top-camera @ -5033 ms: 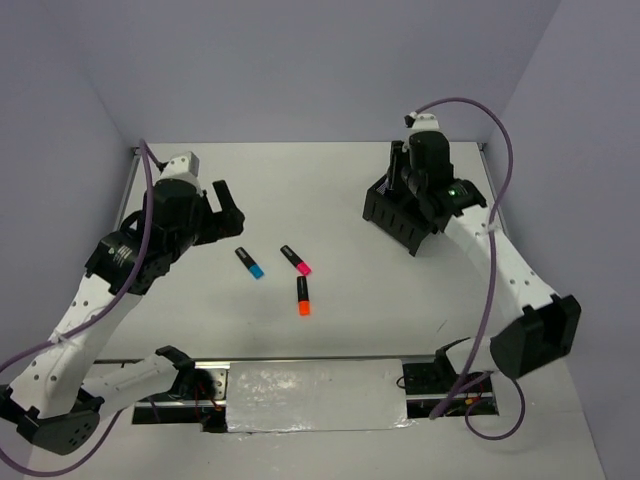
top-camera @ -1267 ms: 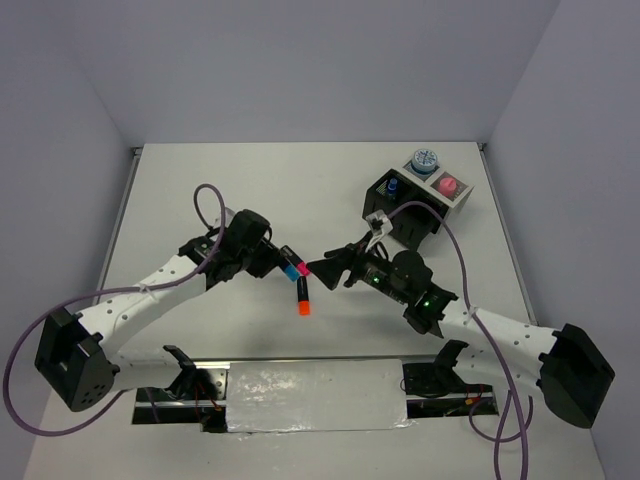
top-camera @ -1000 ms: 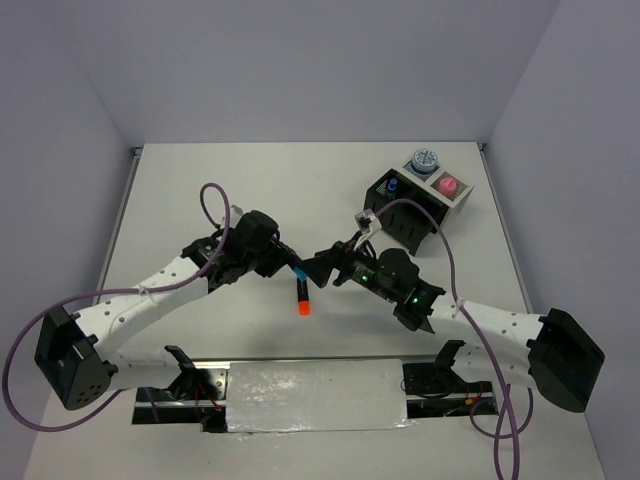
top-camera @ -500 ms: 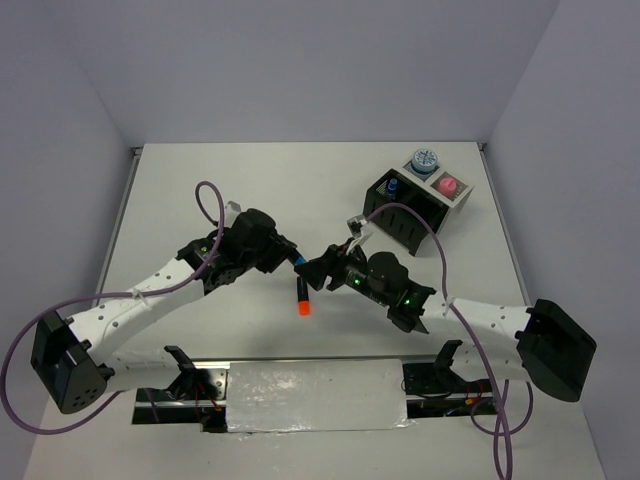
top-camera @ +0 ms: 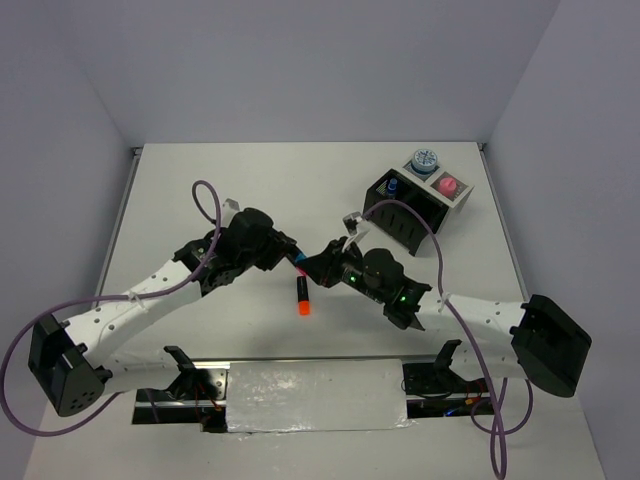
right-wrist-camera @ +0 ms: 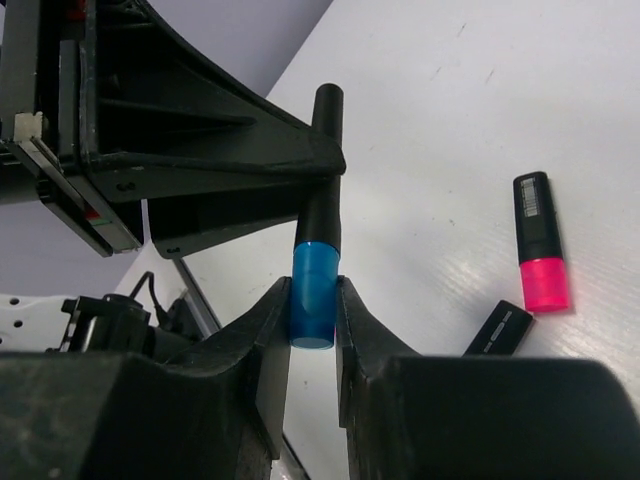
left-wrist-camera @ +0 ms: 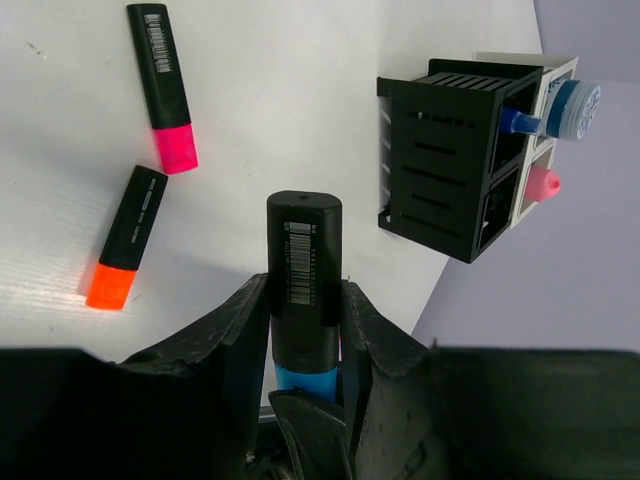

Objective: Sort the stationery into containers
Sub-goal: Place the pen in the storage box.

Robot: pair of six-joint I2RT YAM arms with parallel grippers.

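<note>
Above mid-counter (top-camera: 200, 185): blue highlighter (left-wrist-camera: 304, 262), a stubby black barrel with barcode label and blue cap. Left fingers (left-wrist-camera: 243, 345) clenched on the barrel, right fingers (right-wrist-camera: 268, 345) clenched on the cap. Pink highlighter (left-wrist-camera: 165, 85) and orange highlighter (left-wrist-camera: 127, 237) lie on the counter nearby.

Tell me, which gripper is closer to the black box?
Right. The right gripper, pinching the cap of the blue highlighter, sits on the side toward the black box; the left gripper holds the other end, farther away.
</note>
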